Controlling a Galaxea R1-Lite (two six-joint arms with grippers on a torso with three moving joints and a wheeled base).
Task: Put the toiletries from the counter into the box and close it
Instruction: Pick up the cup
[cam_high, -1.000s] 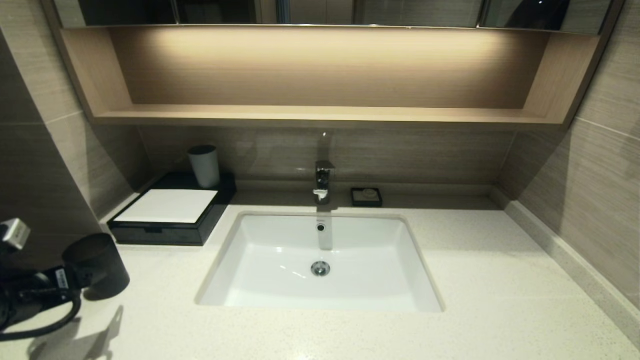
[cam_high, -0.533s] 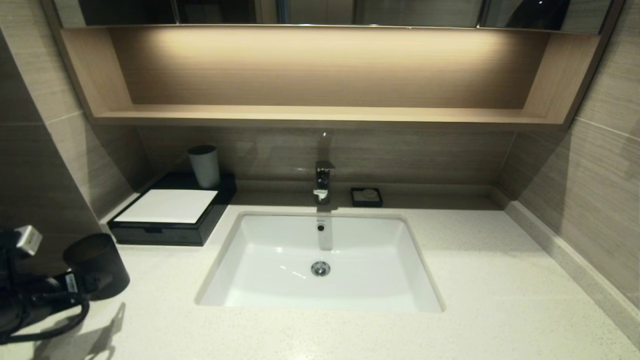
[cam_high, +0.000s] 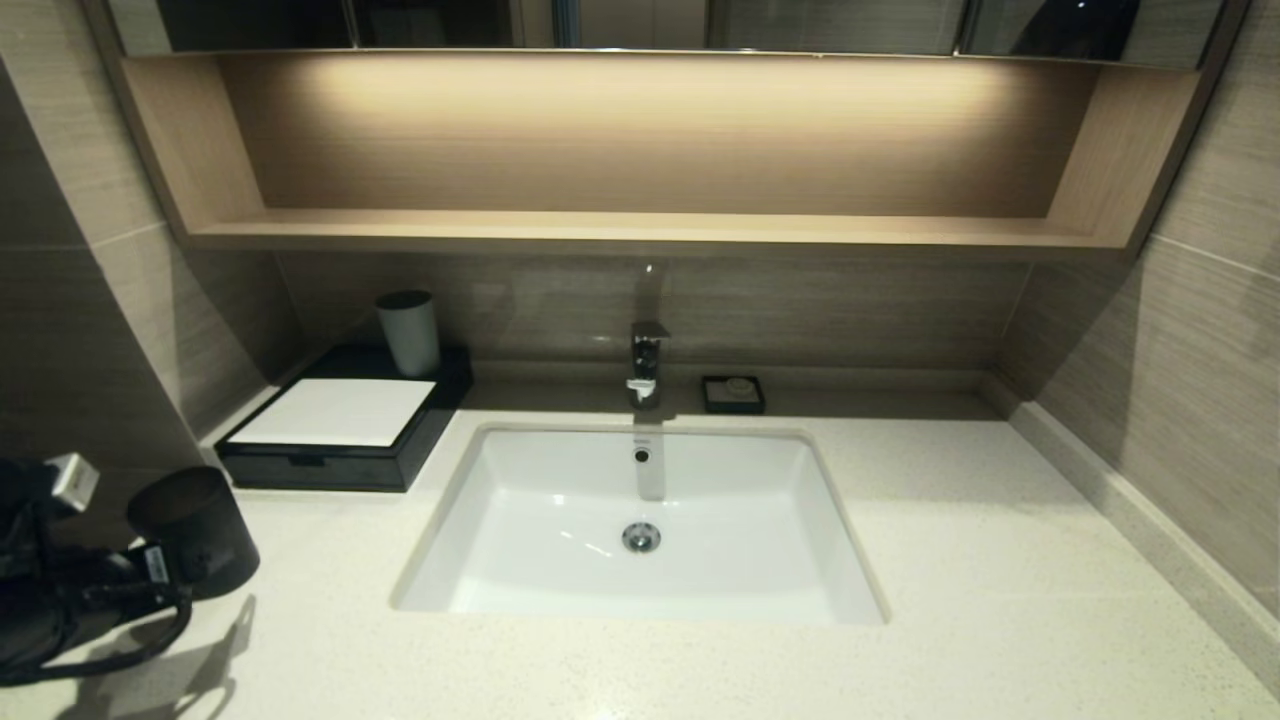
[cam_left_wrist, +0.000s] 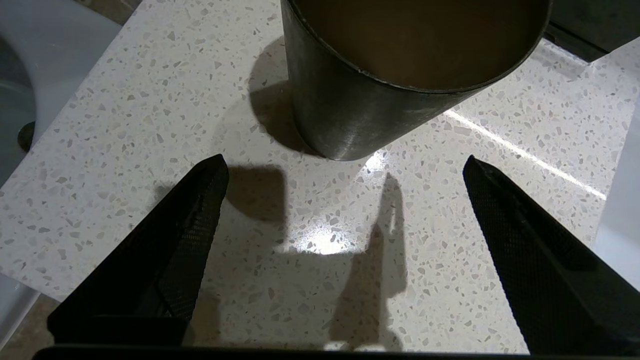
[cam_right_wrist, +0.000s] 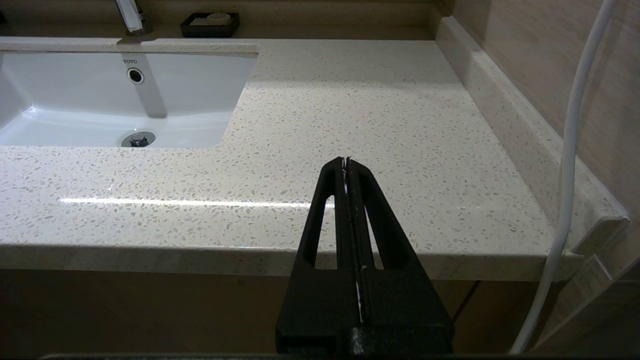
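Before me the wall (cam_high: 800, 310) behind the basin is clad in brown tiles with a fine horizontal grain, and matching tiled walls close in on my left and right. A long open niche of pale wood (cam_high: 640, 140) runs across above, lit warmly from its top so the glow pools on its back panel. Over the niche sit dark mirrored cabinet fronts (cam_high: 450, 20). A chrome tap (cam_high: 647, 362) stands at the back, with a white basin (cam_high: 640, 520) below it. A low pale stone upstand (cam_high: 1130, 510) follows the foot of the right wall. Below the front edge I see brown cabinet fronts (cam_right_wrist: 125, 315).
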